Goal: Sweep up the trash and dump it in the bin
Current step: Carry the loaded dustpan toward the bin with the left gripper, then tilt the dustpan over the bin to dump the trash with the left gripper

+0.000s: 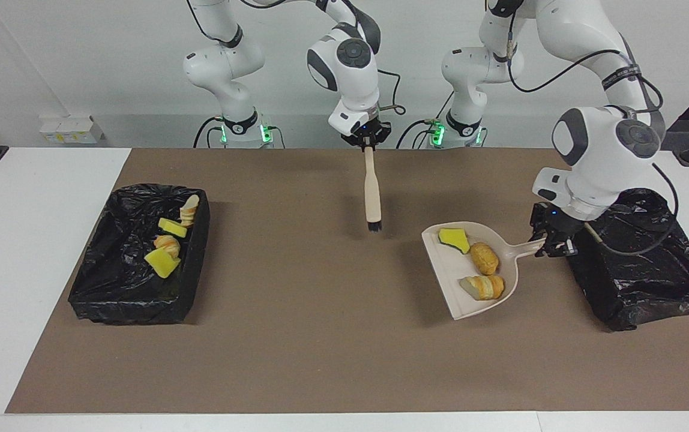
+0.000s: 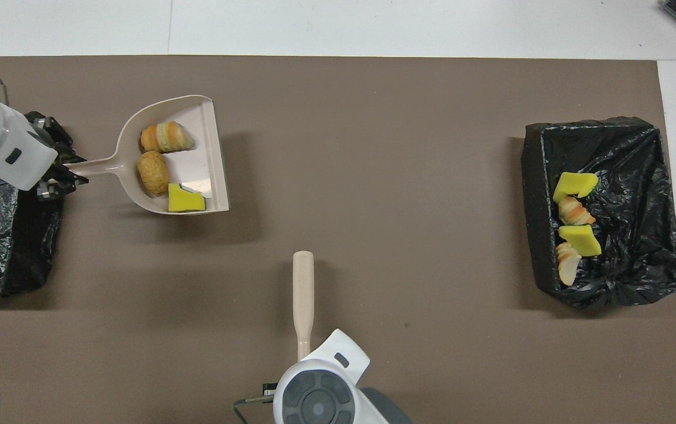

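**Loaded dustpan raised beside the empty bin**

The left gripper (image 1: pixel 551 246) is clamped on the handle tip of the beige dustpan (image 1: pixel 470 270), holding it raised above the mat. The handle runs roughly along the 3-to-9 o'clock line in the facing view, the open lip toward 9, away from the empty black-lined bin (image 1: pixel 638 258) at the left arm's end, which sits at 3 o'clock from the pan. In the pan lie a green-backed sponge chunk (image 1: pixel 454 239), a nugget (image 1: pixel 484 257) and a croissant piece (image 1: pixel 484 287). Dumping, I judge, calls for carrying the pan over that bin and tipping its lip down. The right gripper (image 1: pixel 368 143) pinches the brush (image 1: pixel 373 195), hanging bristles-down over mid-mat, moving back toward its own base. The other bin (image 1: pixel 140 255) already holds trash.
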Motion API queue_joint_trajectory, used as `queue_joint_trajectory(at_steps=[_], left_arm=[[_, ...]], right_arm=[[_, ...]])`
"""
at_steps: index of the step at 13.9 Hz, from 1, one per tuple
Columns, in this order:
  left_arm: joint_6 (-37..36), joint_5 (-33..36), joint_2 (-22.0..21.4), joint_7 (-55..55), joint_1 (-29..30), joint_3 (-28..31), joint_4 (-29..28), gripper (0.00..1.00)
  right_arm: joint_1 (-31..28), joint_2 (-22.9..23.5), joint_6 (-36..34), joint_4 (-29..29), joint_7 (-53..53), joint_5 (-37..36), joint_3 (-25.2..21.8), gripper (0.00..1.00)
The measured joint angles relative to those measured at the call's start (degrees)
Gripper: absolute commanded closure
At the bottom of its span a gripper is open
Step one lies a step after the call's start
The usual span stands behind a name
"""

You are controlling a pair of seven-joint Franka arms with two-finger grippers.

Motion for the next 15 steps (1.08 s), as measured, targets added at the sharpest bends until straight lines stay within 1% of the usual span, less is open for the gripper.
queue_joint_trajectory(at_steps=[6,9,11,13,14,15], left_arm=[[-0.01,0.02,0.73,17.89,13.46,0.21,2.44,1.0],[0.01,0.71,2.18,25.58,19.22,0.36,7.03,1.0],[0.58,4.32,3.38,27.78,20.84,0.43,10.0,1.0],[2.72,9.39,3.96,27.9,20.81,0.14,11.56,1.0],[3.77,11.89,4.05,27.9,20.75,-0.04,11.77,1.0],[5.03,14.86,4.12,27.84,20.7,-0.19,11.82,1.0]], right_arm=[[1.55,0.76,1.06,-0.4,1.12,-0.23,-0.05,1.0],[1.77,1.19,2.37,-1.38,1.12,-0.23,-0.06,1.0],[2.06,1.58,2.83,-2.06,1.12,-0.23,-0.06,1.0],[2.14,1.67,3.41,-2.55,1.28,-0.23,-0.07,1.0],[2.13,1.67,3.49,-2.57,1.43,-0.23,-0.13,0.96],[2.12,1.67,3.5,-2.57,1.5,-0.22,-0.23,0.83]])
